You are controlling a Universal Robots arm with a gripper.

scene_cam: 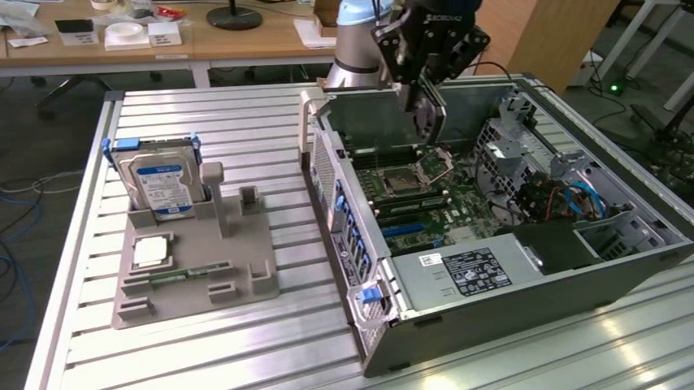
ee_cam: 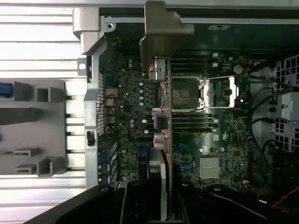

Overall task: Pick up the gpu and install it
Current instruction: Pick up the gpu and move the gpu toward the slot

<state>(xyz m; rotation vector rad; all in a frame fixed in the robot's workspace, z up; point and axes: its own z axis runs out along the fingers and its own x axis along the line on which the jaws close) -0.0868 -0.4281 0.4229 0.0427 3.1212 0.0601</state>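
1. Wrist view shows the gpu [ee_cam: 163, 135] edge-on, pinched between the closed jaws, with its metal bracket [ee_cam: 161, 28] at the end away from them.
2. Exterior view has the gpu [scene_cam: 430, 122] hanging upright above the motherboard [scene_cam: 434, 207] inside the open computer case [scene_cam: 521, 268], not yet seated.
3. Doing this well, I judge, means holding the card vertical, lining its lower edge along the expansion slot, and pressing evenly.
4. Writing: the hard drive [scene_cam: 162, 183] with its blue label and the power-supply sticker [scene_cam: 474, 272] carry print I cannot read.
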